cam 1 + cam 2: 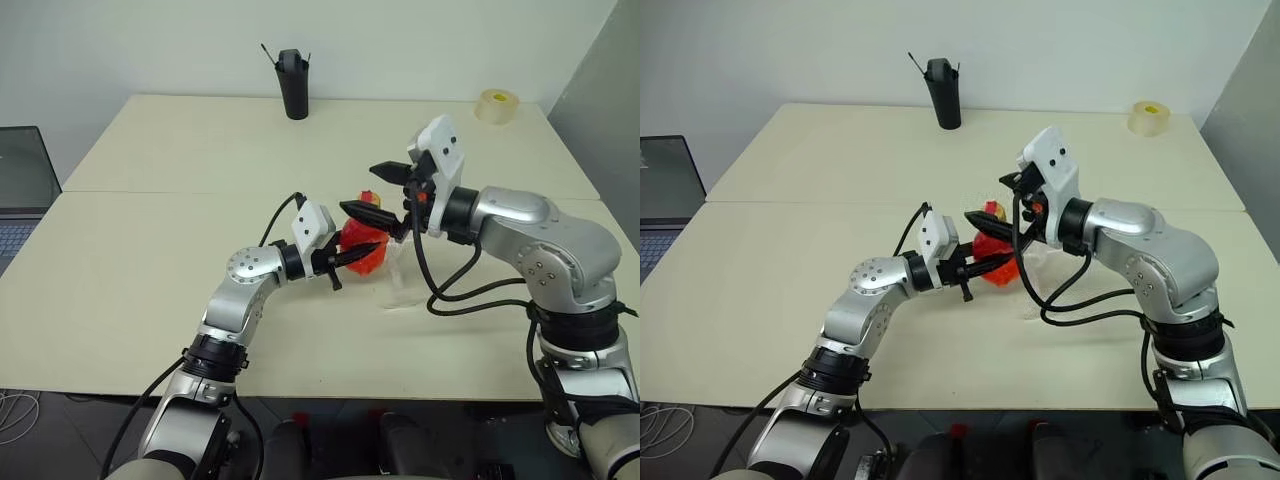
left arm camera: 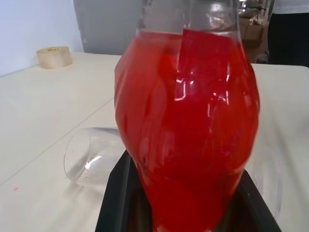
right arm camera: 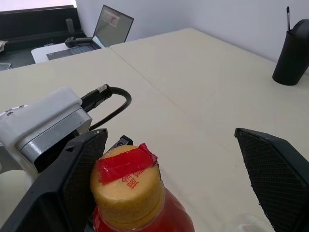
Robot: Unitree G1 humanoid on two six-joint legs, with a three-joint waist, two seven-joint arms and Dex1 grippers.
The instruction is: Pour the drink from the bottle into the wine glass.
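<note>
My left gripper (image 1: 355, 257) is shut on the bulging body of the small clear bottle (image 1: 365, 242), holding it upright a little above the middle of the table. The bright red drink (image 2: 188, 125) fills the bottle nearly to the neck. The yellow cap (image 3: 128, 181) with its red tape strip is on. My right gripper (image 1: 358, 190) is open, and its two fingers (image 3: 72, 179) straddle the cap without touching it. The clear wine glass (image 1: 398, 280) is on the table just right of the bottle, under my right wrist.
A tall black cup with pens (image 1: 293, 85) stands at the table's far edge. A tape roll (image 1: 497, 105) lies at the far right corner. A laptop (image 1: 20, 190) sits off the table's left side. Black cables hang from both wrists.
</note>
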